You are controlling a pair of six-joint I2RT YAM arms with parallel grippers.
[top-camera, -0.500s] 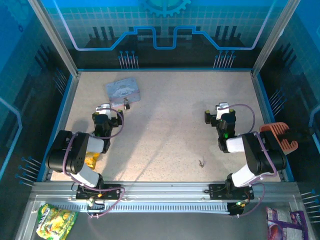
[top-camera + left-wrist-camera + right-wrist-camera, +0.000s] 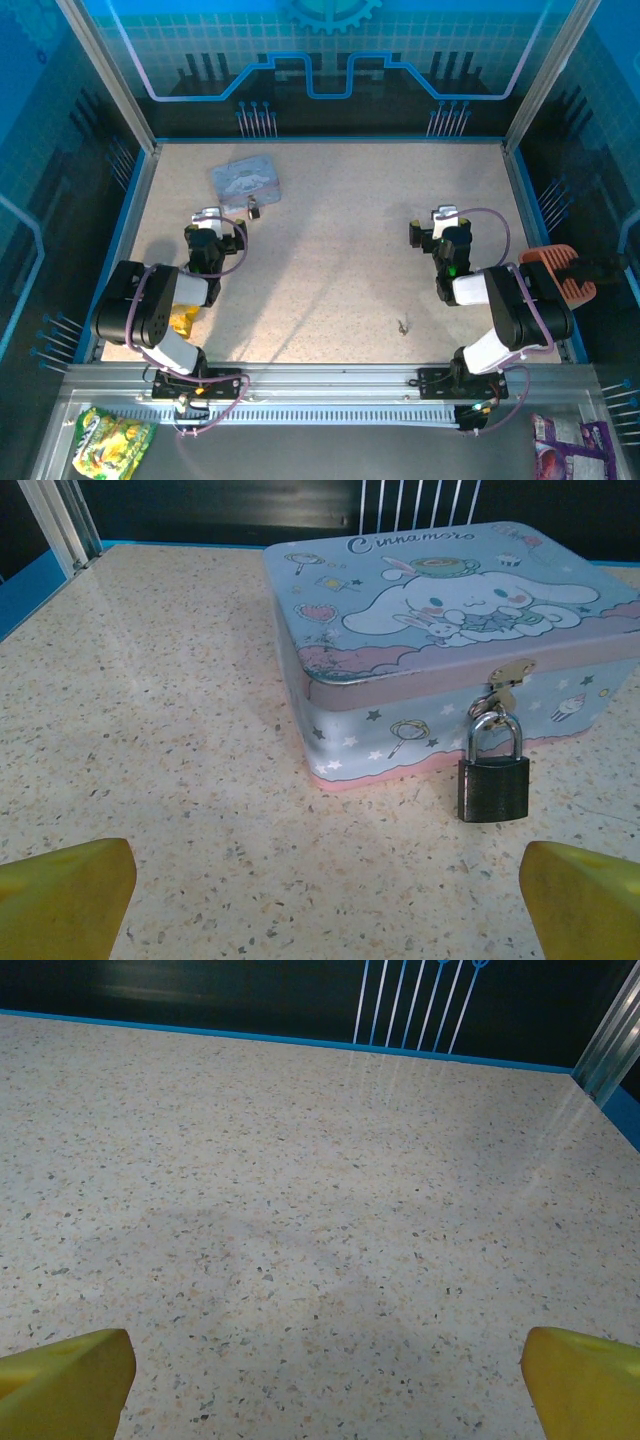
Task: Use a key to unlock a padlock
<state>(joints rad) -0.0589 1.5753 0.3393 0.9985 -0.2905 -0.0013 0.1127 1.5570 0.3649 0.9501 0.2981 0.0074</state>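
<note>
- Nothing is done yet: the padlock (image 2: 493, 780) hangs shut on the tin (image 2: 440, 640), at 11 o'clock on the table (image 2: 330, 260).
- The key (image 2: 402, 326) lies alone at 5 o'clock; we must grab it.
- Our left gripper (image 2: 325, 900) and right gripper (image 2: 325, 1385) are open and empty.

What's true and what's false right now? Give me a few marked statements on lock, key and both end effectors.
1. The padlock is hooked through the clasp of the tin. True.
2. The key is in the padlock. False: the key lies on the table near the right arm's side, far from the lock.
3. The left end effector is open with nothing between its fingers. True.
4. The right end effector grips the key. False: the right end effector is open over bare table.
5. The tin's lid is raised. False: it is down.
</note>
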